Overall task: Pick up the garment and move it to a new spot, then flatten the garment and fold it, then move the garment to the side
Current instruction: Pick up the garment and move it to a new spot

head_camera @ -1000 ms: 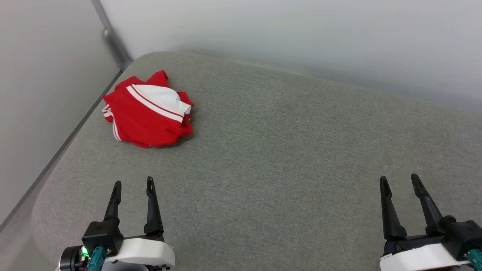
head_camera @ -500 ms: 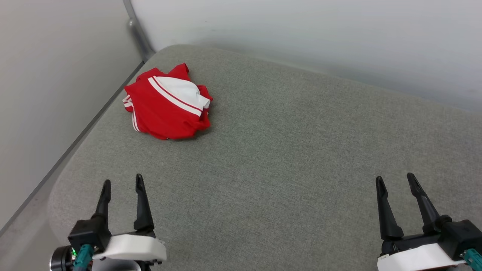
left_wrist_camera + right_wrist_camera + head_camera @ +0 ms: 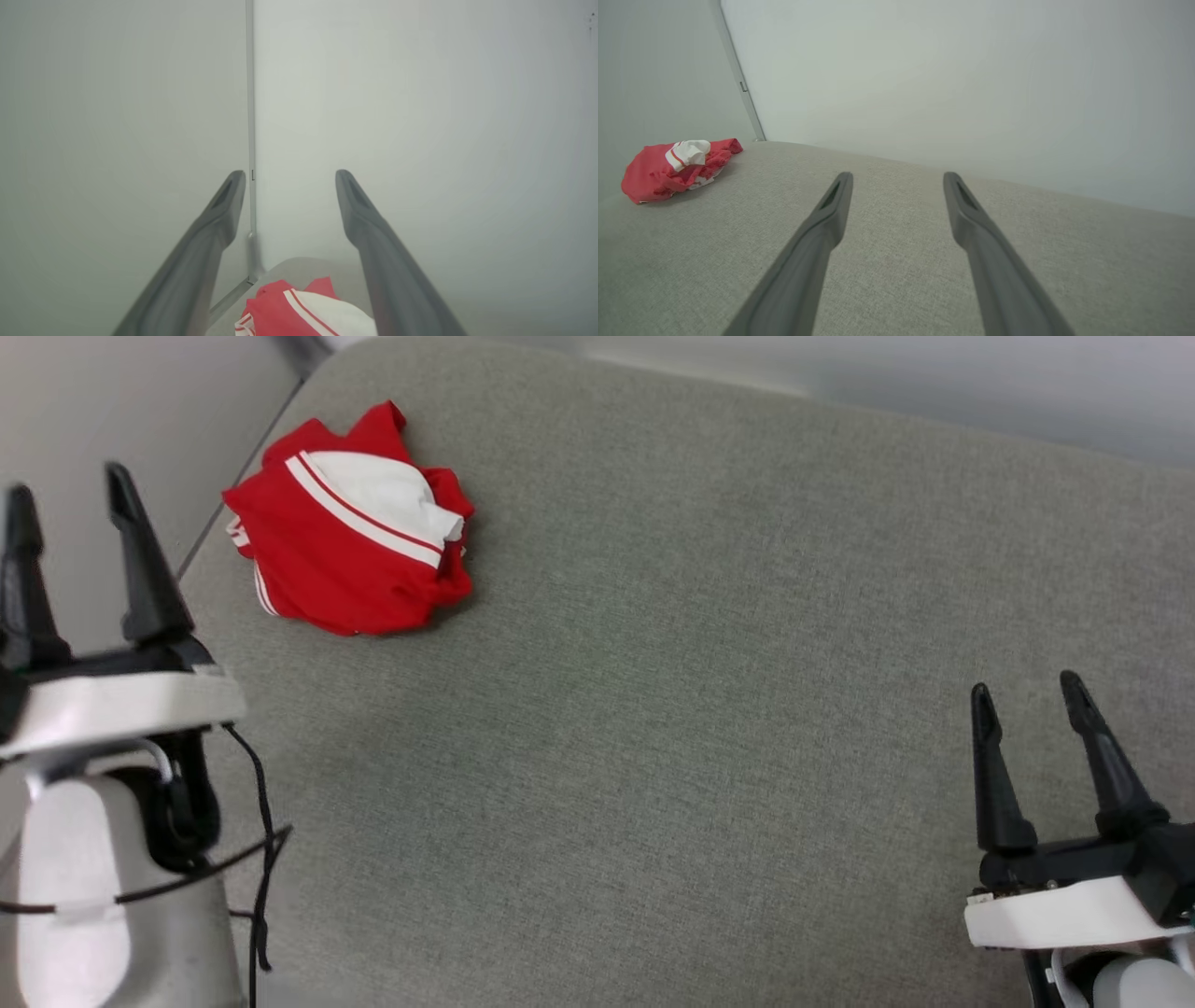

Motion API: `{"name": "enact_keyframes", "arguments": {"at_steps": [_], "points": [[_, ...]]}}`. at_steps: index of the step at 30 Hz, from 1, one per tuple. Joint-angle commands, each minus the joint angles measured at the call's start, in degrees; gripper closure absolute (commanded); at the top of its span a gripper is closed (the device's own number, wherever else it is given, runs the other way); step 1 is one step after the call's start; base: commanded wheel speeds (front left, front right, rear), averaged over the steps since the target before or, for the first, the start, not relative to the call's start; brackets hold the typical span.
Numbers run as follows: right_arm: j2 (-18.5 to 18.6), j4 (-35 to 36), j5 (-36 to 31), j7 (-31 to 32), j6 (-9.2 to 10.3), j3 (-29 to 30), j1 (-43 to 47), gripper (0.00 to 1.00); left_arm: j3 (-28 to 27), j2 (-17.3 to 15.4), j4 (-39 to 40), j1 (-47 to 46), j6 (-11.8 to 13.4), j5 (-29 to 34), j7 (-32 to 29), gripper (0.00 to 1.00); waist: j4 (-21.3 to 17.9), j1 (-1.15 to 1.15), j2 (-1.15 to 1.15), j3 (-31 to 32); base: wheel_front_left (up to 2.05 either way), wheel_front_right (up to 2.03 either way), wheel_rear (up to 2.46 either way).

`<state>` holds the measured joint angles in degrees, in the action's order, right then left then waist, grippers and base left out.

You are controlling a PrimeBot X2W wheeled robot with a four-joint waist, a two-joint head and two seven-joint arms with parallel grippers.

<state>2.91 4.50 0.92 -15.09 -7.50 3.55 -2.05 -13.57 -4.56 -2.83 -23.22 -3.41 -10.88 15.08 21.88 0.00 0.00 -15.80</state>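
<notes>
The garment (image 3: 350, 546) lies crumpled in a heap at the far left corner of the grey padded surface (image 3: 709, 644), red with a white sleeve on top and white stripes. My left gripper (image 3: 67, 499) hangs raised at the left edge, open and empty, a short way left of the heap. In the left wrist view the garment (image 3: 303, 312) shows low between the open fingers, ahead of the left gripper (image 3: 289, 179) and lower than it. My right gripper (image 3: 1025, 695) stands open and empty at the lower right, far from the cloth. From the right wrist the garment (image 3: 672, 168) sits far left, ahead of the right gripper (image 3: 899, 179).
Pale walls (image 3: 121, 392) close in the surface on the left and behind, meeting at a corner with a metal strip (image 3: 738, 79). A narrow gap (image 3: 233, 485) runs along the left edge, close to the heap. Black cables (image 3: 257, 821) hang from my left forearm.
The head camera has tilted down and shifted, so the whole picture moved. My left arm has risen and now looms larger at the left edge. The garment lies as before.
</notes>
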Motion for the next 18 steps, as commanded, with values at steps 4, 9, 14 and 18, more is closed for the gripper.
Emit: {"name": "enact_keyframes", "arguments": {"at_steps": [4, 9, 14, 18], "points": [[-0.05, 1.76, -1.30, -0.12, 0.02, 1.61, -1.97, 0.00, -2.91, -2.43, -1.98, -7.22, -2.21, -0.10, 0.13, 0.00, -1.90, 0.00, 0.00, -6.60, 0.00, 0.00, 0.00], [-0.05, 2.89, -2.27, -0.12, 0.02, 2.46, -3.62, 0.00, -3.63, -7.34, -7.70, -13.96, -3.61, -2.38, 0.13, 0.00, -3.26, 0.00, 0.00, -10.28, 0.00, 0.00, 0.00], [-0.05, 4.23, -2.86, -0.12, 0.02, 2.82, -5.17, 0.00, 0.69, -14.67, -14.31, -19.24, -3.90, -7.04, -5.65, 0.00, -4.33, 0.00, 0.00, -12.97, 0.00, 0.00, 0.00], [-0.05, 5.28, -3.22, -0.12, 0.02, 3.05, -6.16, 0.00, 7.04, -21.00, -18.21, -21.22, -3.95, -13.71, -16.01, 0.00, -5.10, 0.00, 0.00, -14.67, 0.00, 0.00, 0.00]]}}
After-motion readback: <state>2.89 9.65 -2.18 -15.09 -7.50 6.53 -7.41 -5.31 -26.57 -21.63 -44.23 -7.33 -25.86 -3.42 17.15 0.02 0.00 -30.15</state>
